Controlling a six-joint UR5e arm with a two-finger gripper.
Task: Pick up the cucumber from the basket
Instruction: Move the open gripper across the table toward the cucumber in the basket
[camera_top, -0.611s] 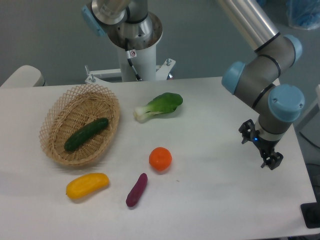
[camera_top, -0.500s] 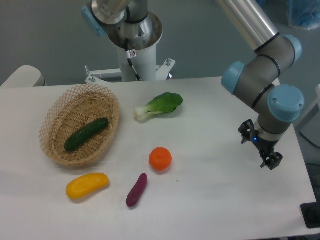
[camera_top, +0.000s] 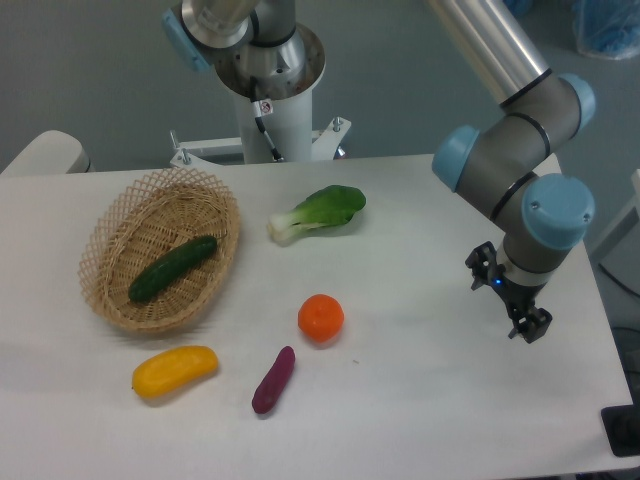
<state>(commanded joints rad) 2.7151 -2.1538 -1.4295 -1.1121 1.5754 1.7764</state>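
Observation:
The dark green cucumber (camera_top: 172, 268) lies slantwise inside the tan wicker basket (camera_top: 213, 197) on the left part of the table. My gripper (camera_top: 505, 297) hangs at the far right of the table, a long way from the basket. Its two black fingers (camera_top: 529, 326) stand apart with nothing between them, so it is open.
A bok choy (camera_top: 318, 212) lies right of the basket. An orange (camera_top: 321, 317), a purple sweet potato (camera_top: 273, 380) and a yellow fruit (camera_top: 174, 370) lie nearer the front. The robot's white base column (camera_top: 268, 120) rises behind the table.
The gripper and wrist have shifted a little to the left across the table. The cucumber and all other produce have stayed put.

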